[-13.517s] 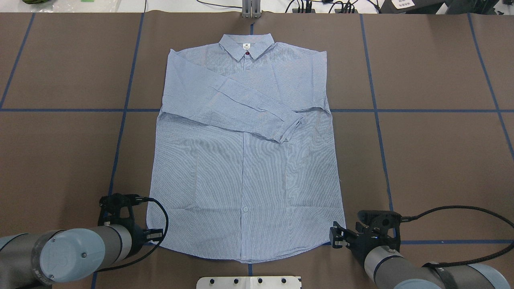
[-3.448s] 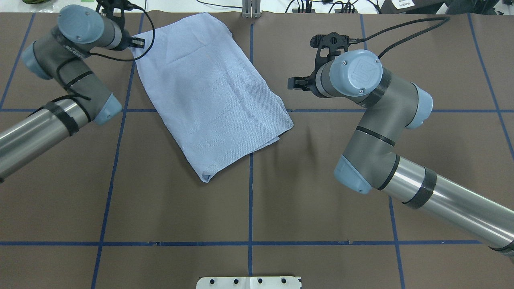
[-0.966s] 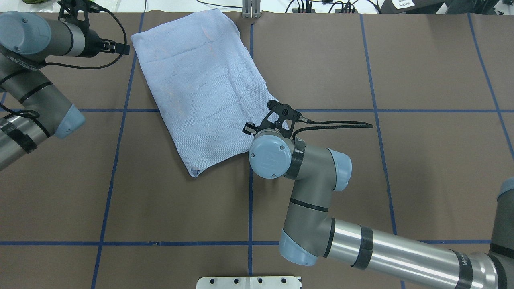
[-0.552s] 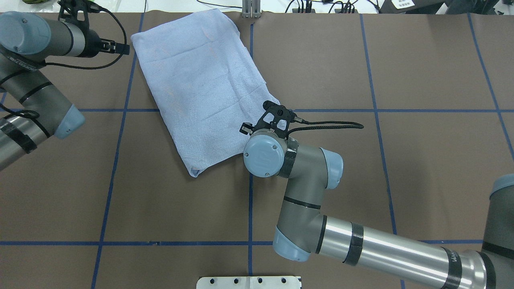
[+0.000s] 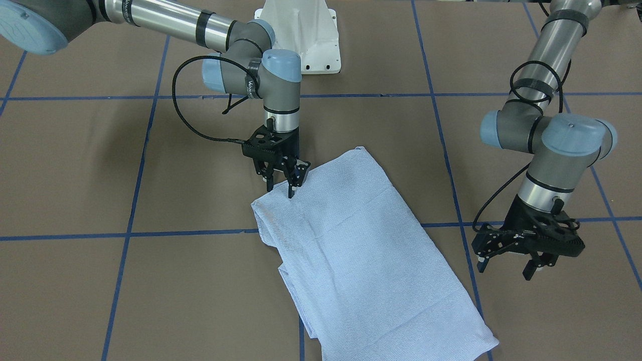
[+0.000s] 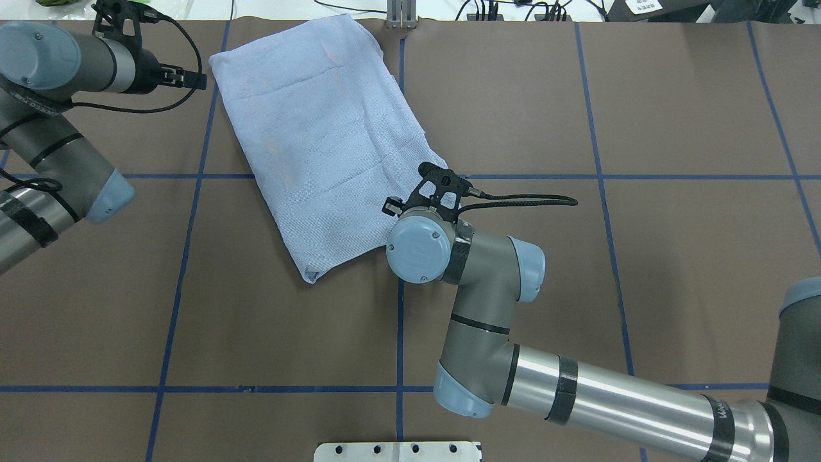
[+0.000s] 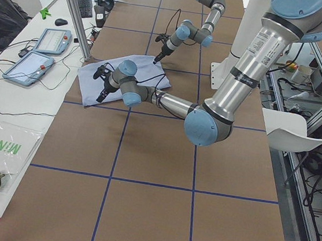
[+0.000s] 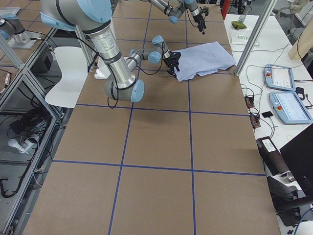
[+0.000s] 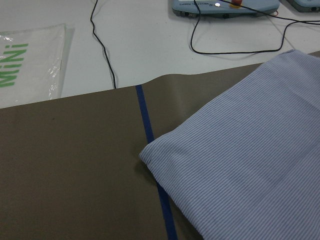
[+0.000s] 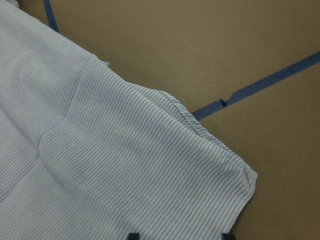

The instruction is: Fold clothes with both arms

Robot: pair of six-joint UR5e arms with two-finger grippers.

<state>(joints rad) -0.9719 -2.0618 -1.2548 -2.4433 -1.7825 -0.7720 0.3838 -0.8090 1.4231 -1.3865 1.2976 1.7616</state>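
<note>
Where the shirt (image 6: 321, 141) lies: on the far half of the table (image 6: 673, 269), left of centre, folded to a long rectangle and set askew to the tape (image 6: 399, 321) grid. Its far corner reaches the far edge of the brown cover.
Shirt face: plain light blue with fine white stripes. Faint creases cross it, and the edges are layered at the corners.
Right arm (image 6: 577, 398): it reaches in from the near right, with the wrist tilted down over the shirt's short near edge.
Right gripper (image 5: 280, 189): it is at that short edge, close to the right-hand corner. The jaws are spread. One tip sits over the cloth and the other over bare cover, so they straddle the hem. Nothing is pinched. I cannot tell whether the tips touch the cloth.
Right wrist view: the shirt corner lies flat below, and two black fingertips (image 10: 132, 235) sit apart at the bottom edge.
Left arm (image 6: 38, 212): it comes in from the left, bent back toward the far-left corner of the table.
Left gripper (image 5: 504, 268): it is just beside the shirt's far-left corner, over bare cover and clear of the cloth. The jaws are wide apart and empty.
Left wrist view: that corner lies across a tape line, with cables on the white surface beyond.
Surroundings: a white base (image 5: 301, 35) stands at the robot's side, and two pendants (image 7: 48, 41) lie past the table's far edge.
</note>
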